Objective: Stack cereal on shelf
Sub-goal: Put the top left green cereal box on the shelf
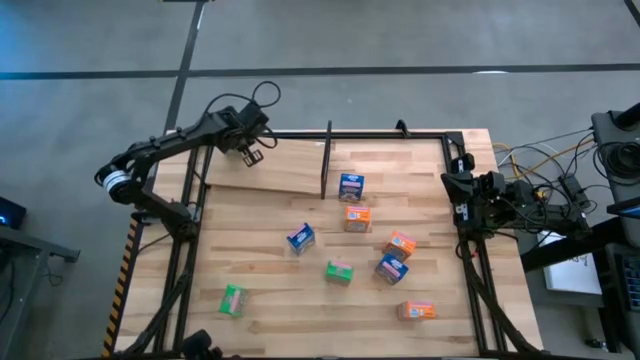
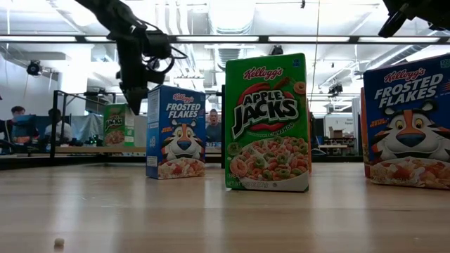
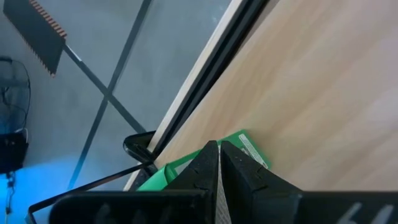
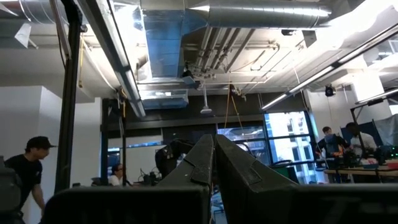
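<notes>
From where I stand, the worry is the left pincer [image 3: 217,149]. It hangs over the shelf [image 1: 270,170] at about eleven o'clock, its fingers pressed shut on nothing. One green cereal box [image 3: 245,142] sits just past its tips, close to the shelf's black edge. If the arm drops or swings with the fingers closed, I'd expect it to poke that light box over or push it off the edge rather than pick it up.

The black divider rod [image 1: 326,160] stands at twelve o'clock, and an arm carrying a box across could clip it.

The other boxes lie loose on the surface [image 1: 290,315], facing every way:
- a blue box [image 1: 351,186] just by the rod
- an orange box [image 1: 357,217] right below it
- another blue box [image 1: 301,238] near the middle
- a green box [image 1: 339,271] at six o'clock
- an orange box [image 1: 400,244] and a blue box [image 1: 391,267] at four o'clock, which look to be touching, so taking one may drag the other
- a green box [image 1: 233,300] at seven o'clock
- an orange box [image 1: 417,311] at five o'clock

The right pincer [image 4: 211,146] waits folded at three o'clock, shut and empty, pointing out into the room.

The surface is pale butcher-block wood with a small crumb [image 2: 59,242] on it. Behind it is an open workshop with grey concrete floor, bare ducts [image 4: 249,15] overhead, strip lights, and people at benches, one wearing a cap [image 4: 31,165].
</notes>
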Action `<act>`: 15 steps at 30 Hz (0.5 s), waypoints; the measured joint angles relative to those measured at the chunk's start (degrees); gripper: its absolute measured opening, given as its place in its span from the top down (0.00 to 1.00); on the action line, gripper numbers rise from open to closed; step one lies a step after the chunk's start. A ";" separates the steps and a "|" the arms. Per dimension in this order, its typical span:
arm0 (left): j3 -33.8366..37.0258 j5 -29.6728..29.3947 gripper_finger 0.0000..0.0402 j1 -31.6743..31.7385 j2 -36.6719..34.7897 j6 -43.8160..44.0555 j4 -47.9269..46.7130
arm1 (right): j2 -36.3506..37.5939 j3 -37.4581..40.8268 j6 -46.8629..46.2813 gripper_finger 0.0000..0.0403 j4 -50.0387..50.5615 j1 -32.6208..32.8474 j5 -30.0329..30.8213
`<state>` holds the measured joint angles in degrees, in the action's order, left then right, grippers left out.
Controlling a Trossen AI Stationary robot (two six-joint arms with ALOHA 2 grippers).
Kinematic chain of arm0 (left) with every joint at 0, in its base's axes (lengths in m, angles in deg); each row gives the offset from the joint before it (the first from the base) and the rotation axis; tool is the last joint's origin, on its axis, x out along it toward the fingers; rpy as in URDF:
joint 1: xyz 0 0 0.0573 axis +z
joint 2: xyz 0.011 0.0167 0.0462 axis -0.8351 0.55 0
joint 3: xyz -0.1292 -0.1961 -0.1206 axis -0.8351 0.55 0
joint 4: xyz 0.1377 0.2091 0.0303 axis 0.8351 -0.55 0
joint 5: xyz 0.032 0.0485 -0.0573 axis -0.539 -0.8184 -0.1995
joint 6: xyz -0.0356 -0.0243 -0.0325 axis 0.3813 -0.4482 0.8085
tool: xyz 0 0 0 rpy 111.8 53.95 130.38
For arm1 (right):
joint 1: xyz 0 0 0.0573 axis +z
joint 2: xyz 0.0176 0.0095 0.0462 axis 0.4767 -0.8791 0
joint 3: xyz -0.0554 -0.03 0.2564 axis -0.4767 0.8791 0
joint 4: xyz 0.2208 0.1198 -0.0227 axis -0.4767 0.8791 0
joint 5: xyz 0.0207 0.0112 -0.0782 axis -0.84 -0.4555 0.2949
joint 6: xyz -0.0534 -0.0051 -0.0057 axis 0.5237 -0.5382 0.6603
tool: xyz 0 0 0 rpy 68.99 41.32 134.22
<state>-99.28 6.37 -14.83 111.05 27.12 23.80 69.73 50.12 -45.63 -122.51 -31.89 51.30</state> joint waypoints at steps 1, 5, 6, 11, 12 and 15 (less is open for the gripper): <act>0.00 0.00 1.00 0.33 0.00 0.00 0.03 | 0.02 0.00 0.00 0.98 0.00 0.00 0.00; 0.00 0.56 1.00 1.00 -0.06 0.06 0.34 | 0.02 -0.01 0.00 0.98 0.00 0.02 0.00; 0.00 1.39 1.00 1.00 -0.23 0.13 0.29 | 0.02 -0.02 0.00 0.98 0.00 0.02 0.00; -1.22 7.76 1.00 -0.51 -1.37 2.56 -2.57 | 0.02 -0.04 0.02 0.98 -0.02 0.01 0.00; -1.79 8.55 1.00 -1.01 -1.70 3.00 -4.19 | 0.02 -0.04 0.02 0.98 -0.02 0.01 0.00; -3.65 11.29 1.00 -2.53 -2.32 2.61 -11.09 | 0.02 -0.04 0.02 0.98 -0.02 0.01 0.01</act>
<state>-102.92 17.66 -17.36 108.73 29.72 12.70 69.75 50.08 -45.61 -122.53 -31.88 51.31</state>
